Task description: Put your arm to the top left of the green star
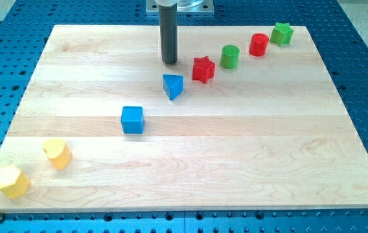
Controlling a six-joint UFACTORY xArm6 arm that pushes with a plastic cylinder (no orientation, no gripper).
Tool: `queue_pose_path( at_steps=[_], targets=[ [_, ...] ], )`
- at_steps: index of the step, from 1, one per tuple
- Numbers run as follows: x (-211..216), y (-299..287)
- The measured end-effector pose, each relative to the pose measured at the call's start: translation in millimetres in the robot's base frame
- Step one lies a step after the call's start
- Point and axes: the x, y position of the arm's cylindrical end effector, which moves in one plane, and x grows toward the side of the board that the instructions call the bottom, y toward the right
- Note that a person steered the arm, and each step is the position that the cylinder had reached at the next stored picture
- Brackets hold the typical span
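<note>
The green star [282, 33] sits near the board's top right corner. My tip [170, 62] is far to its left, near the view's top centre, just above the blue triangle [173, 86] and left of the red star [203, 69]. Between my tip and the green star lie the red star, a green cylinder [230, 56] and a red cylinder [258, 44], in a rising diagonal line.
A blue cube [132, 120] lies left of centre. Two yellow blocks [57, 153] [11, 181] sit at the bottom left corner. The wooden board [236, 149] rests on a blue perforated table [365, 77].
</note>
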Motion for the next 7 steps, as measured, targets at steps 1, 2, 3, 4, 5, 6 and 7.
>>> queue_pose_path(
  at_steps=[1, 2, 3, 4, 5, 6, 7],
  targets=[
    [0, 0],
    [0, 3],
    [-31, -50],
    [-39, -61],
    [-38, -40],
    [-72, -4],
    [-99, 98]
  ],
)
